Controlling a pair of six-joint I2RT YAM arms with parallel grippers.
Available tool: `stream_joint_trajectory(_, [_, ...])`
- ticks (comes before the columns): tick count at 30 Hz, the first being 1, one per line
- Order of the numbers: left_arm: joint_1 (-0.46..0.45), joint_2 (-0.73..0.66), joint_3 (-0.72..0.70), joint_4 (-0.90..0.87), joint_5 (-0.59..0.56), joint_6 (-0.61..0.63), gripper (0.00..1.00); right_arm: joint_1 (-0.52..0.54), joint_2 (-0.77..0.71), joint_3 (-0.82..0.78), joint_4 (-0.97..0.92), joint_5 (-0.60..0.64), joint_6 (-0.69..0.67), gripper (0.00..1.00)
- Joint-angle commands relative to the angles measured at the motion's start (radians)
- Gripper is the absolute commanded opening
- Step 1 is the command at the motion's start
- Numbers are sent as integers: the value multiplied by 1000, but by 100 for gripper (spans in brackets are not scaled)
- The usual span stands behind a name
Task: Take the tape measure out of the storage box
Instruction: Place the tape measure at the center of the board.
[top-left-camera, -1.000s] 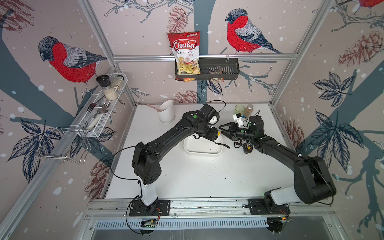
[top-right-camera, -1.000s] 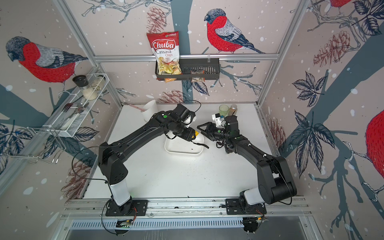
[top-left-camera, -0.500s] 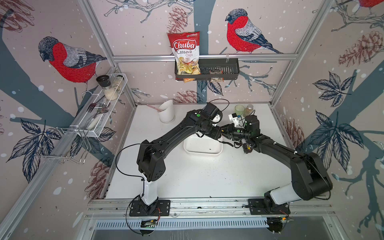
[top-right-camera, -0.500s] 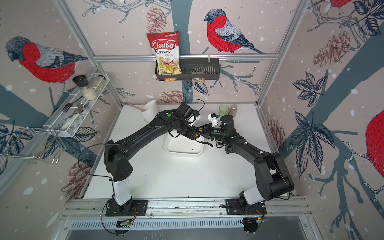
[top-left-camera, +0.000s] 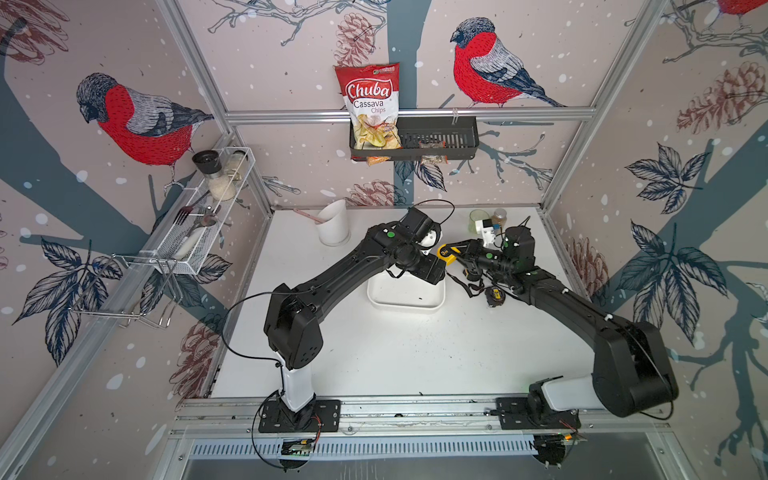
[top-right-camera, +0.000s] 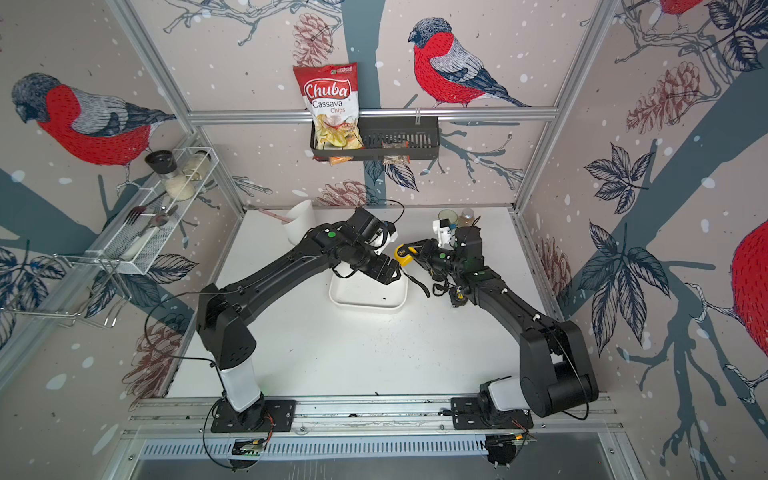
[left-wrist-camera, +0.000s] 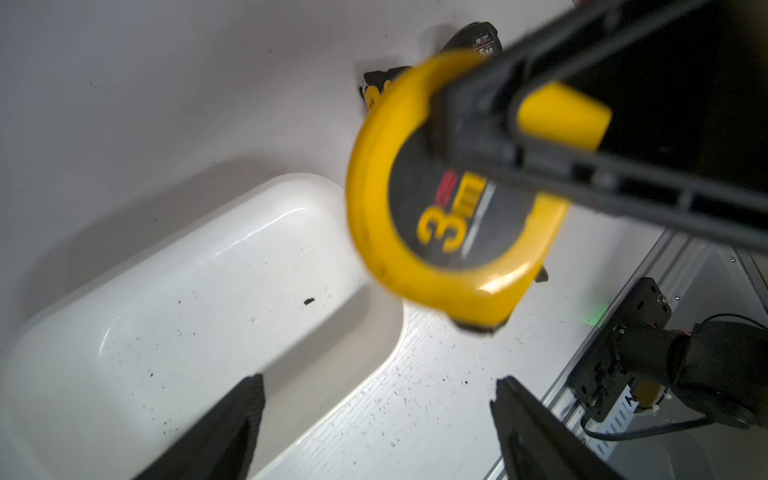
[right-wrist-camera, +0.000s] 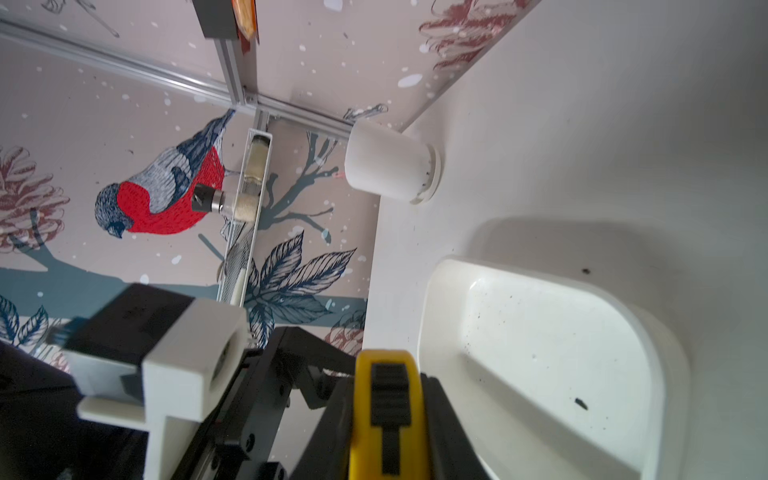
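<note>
Left wrist view first — up close on the yellow tape measure (left-wrist-camera: 449, 232), pinched tight in the right gripper (left-wrist-camera: 482, 124) and hanging in the air. Lower down in the same view, the left gripper (left-wrist-camera: 376, 388) with jaws wide apart and nothing between them. Big change from a moment ago: shut on the tape measure back then, with the right gripper open and reaching in. Swapped over now — passed from one arm to the other. Good news for the job: tape measure clear of the storage box (left-wrist-camera: 291, 183), up above the table (top-left-camera: 374, 353) just past the box end nearest the table's right edge. Probably only a set-down left, on bare table toward the right edge.

Shown only by the left wrist: the big "3m" on the label, the open left jaws, and a black tape measure (left-wrist-camera: 478, 37) lying on the table behind. Shown only by the right wrist: the yellow case edge-on with its black slide button, squeezed between both fingers (right-wrist-camera: 444, 428). Shown by both wrists: box floor bare but for dark specks. Shown only in both top views: the two arms meeting tip to tip near the middle of the table, a bit toward its back edge.
</note>
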Motion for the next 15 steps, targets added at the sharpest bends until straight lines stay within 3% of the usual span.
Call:
stream_joint_trajectory(1, [21, -43, -39, 31, 42, -21, 96, -35, -25, -9, -25, 46, -32, 0])
stream_joint_trajectory(6, [91, -118, -86, 67, 66, -77, 96, -45, -42, -24, -193, 81, -154, 0])
stream_joint_trajectory(15, [135, -113, 65, 32, 3, -132, 96, -40, -75, -223, -266, 164, -277, 0])
